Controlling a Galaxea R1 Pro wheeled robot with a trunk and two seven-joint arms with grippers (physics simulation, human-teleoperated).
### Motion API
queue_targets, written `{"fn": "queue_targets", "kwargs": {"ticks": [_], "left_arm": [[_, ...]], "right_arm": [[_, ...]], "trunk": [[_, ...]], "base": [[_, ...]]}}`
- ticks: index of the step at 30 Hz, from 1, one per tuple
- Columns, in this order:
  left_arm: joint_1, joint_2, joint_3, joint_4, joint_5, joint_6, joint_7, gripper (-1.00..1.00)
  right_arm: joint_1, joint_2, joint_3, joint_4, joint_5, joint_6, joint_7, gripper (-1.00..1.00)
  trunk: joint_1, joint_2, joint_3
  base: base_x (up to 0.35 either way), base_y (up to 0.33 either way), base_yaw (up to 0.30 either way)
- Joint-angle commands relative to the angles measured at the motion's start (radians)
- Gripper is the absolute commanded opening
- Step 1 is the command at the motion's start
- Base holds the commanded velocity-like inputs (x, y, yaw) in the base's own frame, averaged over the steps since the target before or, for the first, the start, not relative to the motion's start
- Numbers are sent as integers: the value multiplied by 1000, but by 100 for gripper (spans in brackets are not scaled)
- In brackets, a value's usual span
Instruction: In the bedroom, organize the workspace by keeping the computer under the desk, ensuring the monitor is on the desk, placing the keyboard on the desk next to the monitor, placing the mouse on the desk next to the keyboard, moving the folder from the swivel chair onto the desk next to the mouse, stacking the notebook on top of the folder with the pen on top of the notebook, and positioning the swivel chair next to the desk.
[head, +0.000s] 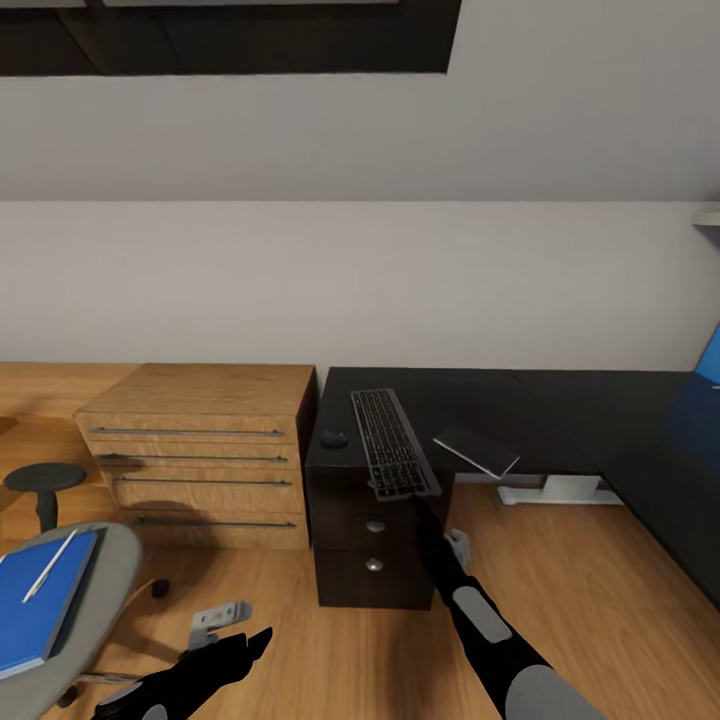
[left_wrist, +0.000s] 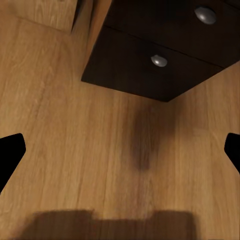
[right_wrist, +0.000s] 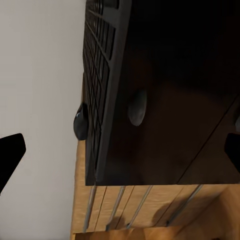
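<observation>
Head view: keyboard on desk, near end overhanging front edge, mouse just beside; right gripper beneath overhang, jaw state cannot tell. Folder with pen on swivel chair.
Left wrist view: fingertips spread over floor.
Right wrist view: fingertips spread, keyboard edge between, ungripped. Judged light, stiff, slim; pinch overhanging short end.

Desk: glossy black top, white leg, dark drawer unit w/ silver knobs.
Keyboard: dark grey keys, lighter rim.
Mouse: black.
Notebook: dark grey.
Folder: bright blue; pen white.
Cabinet at 9 o'clock of desk: light wood grain, grey handles.
</observation>
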Motion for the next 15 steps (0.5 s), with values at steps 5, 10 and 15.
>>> {"fn": "queue_targets", "kwargs": {"ticks": [5,10,15], "left_arm": [[0,1,0,-1,4,2,3,100],[0,1,0,-1,4,2,3,100],[0,1,1,-2,4,2,1,100]], "right_arm": [[-1,-1,-18,1,-11,-2,3,100],[-1,-1,-24,4,-11,-2,0,100],[-1,-1,-25,5,-11,-1,-1,100]], "trunk": [[0,0,-1],[0,0,-1],[0,0,-1]], "base": [[28,0,0],[111,0,0],[20,0,0]]}}
